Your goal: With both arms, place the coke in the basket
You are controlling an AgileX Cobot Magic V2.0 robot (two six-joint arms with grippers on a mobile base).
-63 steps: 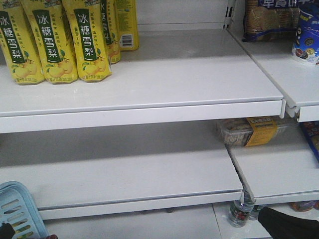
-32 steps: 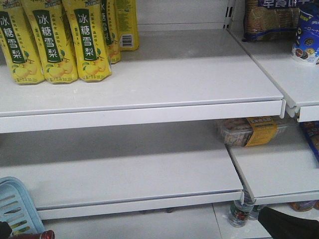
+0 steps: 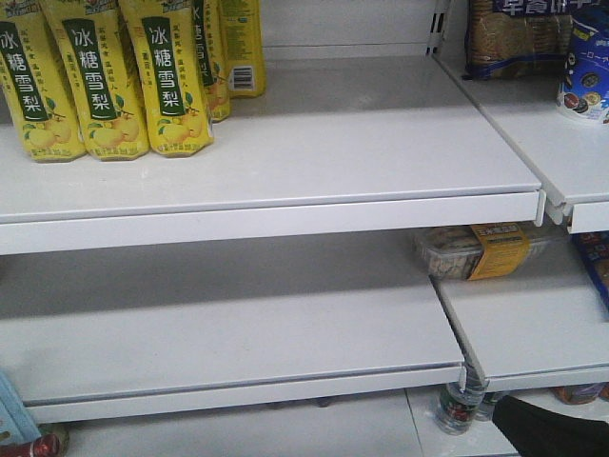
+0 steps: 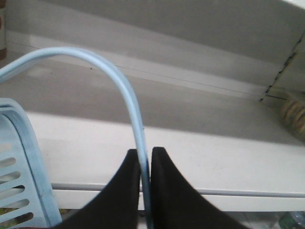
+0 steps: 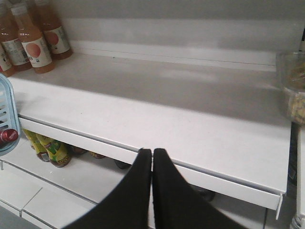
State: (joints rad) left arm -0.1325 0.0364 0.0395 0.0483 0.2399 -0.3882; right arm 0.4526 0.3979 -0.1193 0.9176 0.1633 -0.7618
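While the left arm's tapered black gripper [image 4: 145, 164] pinches the thin hoop handle of the light blue slotted plastic basket [image 4: 21, 167], the slim red coke can [image 5: 8, 135] shows only its top, poking up inside that basket at the far left. Over on the right, the black gripper [image 5: 152, 157] has its fingers pressed together, holding nothing, before the white metal shelf [image 5: 157, 114].

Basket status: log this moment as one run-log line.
left gripper: shut on basket handle | right gripper: jaws shut, empty | red can top beside basket rim | shelf: partly stocked
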